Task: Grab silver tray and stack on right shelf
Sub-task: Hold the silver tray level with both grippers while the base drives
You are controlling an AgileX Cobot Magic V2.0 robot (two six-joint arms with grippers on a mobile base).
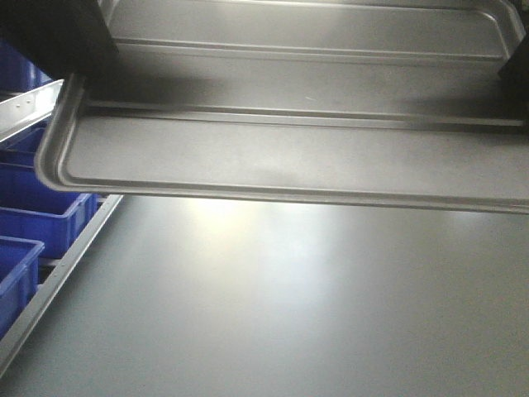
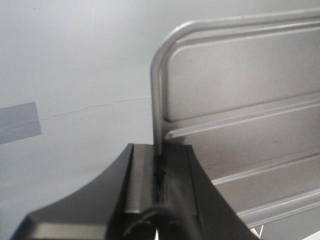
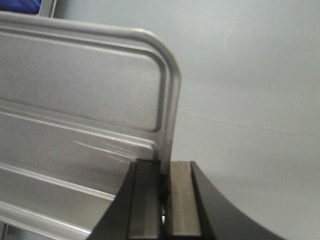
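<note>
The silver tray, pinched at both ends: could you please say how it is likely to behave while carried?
Probably stiff: the silver tray spans between both grips without visible sag, and its ridges should add rigidity. Likely slippery: the left end effector and right end effector pinch only its thin smooth rim, so it might slide.

The shiny silver tray, rolled-rimmed with long base ridges, hangs roughly level, clamped at both short ends.

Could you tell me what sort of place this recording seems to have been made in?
Probably a warehouse or industrial storage area. Blue plastic bins sit in a row beside a metal rail, the bare grey floor shows a hairline crack, and a ridged silver tray is held above it.
</note>
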